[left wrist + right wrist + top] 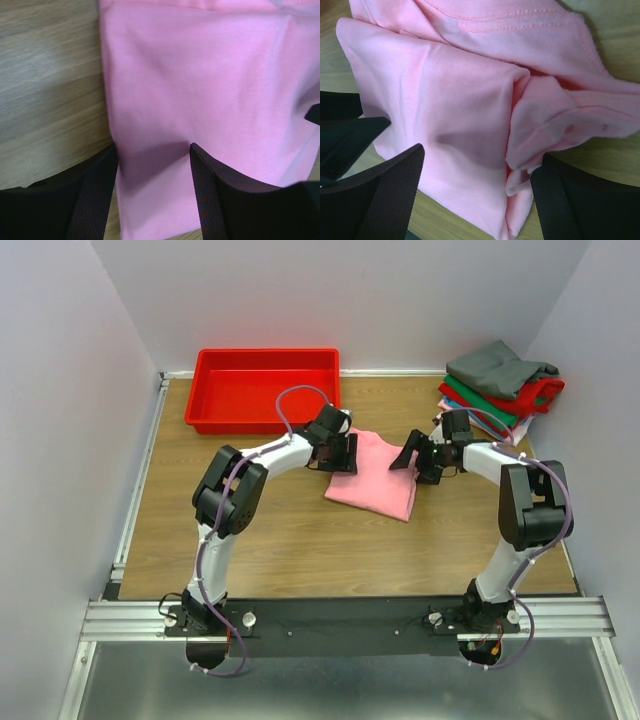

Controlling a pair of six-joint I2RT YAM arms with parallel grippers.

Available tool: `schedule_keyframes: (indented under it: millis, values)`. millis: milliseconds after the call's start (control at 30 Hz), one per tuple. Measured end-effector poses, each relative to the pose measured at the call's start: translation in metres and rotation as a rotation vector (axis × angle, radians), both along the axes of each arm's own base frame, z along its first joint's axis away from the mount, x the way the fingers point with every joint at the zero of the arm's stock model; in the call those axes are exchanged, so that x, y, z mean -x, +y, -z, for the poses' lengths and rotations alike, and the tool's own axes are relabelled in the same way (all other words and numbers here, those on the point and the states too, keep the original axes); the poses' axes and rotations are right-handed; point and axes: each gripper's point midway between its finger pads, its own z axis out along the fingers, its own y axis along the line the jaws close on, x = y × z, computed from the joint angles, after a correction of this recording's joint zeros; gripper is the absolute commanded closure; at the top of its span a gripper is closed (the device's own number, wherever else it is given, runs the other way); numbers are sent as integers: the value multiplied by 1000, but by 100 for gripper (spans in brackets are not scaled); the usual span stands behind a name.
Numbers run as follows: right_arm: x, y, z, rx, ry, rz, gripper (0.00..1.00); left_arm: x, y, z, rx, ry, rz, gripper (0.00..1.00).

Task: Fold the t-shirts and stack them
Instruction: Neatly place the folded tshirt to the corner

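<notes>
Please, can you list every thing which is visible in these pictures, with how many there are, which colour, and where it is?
pink t-shirt: one, light pink, folded, middle of the table
stack of folded t-shirts: several, exact count unclear; grey on top, then red, green, pale; far right corner
tray: one, red, far edge, left of centre
table: one, brown wood
left gripper: one, black, open, at the pink t-shirt's left edge
right gripper: one, black, open, at the pink t-shirt's right side
</notes>
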Motion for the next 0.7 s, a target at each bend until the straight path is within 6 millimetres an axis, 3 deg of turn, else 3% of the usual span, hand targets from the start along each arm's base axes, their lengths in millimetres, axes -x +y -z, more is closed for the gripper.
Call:
schedule_keyframes:
  millis: [233, 700]
  values:
    - [-3, 20, 4, -15, -8, -55, 29, 4, -17, -1, 35, 8, 28, 34]
    - [7, 53, 3, -19, -13, -140, 25, 6, -34, -3, 83, 18, 48, 37]
